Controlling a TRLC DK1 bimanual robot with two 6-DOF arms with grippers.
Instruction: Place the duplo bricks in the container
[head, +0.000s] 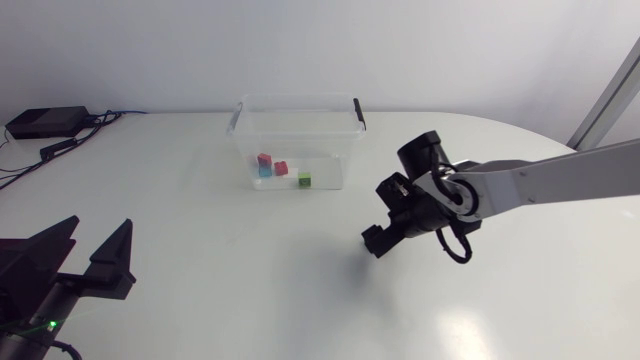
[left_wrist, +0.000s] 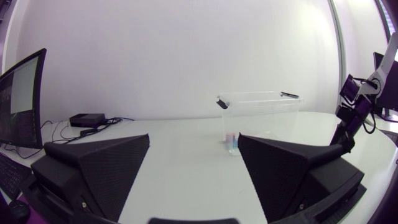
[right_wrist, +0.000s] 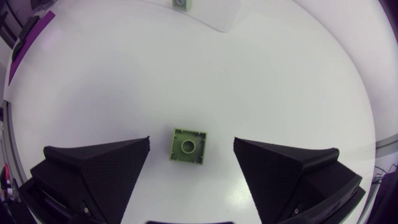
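Head camera: a clear plastic container with black side clips (head: 296, 135) stands on the far side of the white table (head: 230, 280). Inside it we see a pink brick (head: 265, 158) atop a blue brick (head: 265, 171), a red brick (head: 282, 168) just beside them and a dark green brick (head: 304, 180) nearer the right-hand wall. Our right arm (head: 540, 180) comes in from the right. Its right gripper (head: 376, 240) points down at the table in front of the container, well apart from it. From here we cannot tell how its fingers stand. Our left gripper (head: 92, 258) sits at the near left corner, fingers spread and holding nothing.

Left wrist camera: the left gripper (left_wrist: 194, 138) has its fingers wide apart over bare table. Ahead stands the container (left_wrist: 261, 112), with the pink and blue bricks showing through its wall. The right arm (left_wrist: 351, 115) is beside it.

Right wrist camera: a pale green square duplo brick lies upside down on the table, its hollow underside facing up. It sits in the gap between the fingers of the right gripper (right_wrist: 191, 142), which are spread wide and touch it on neither side. A corner of the container (right_wrist: 227, 15) and the dark green brick (right_wrist: 181, 3) lie ahead, well apart from it.
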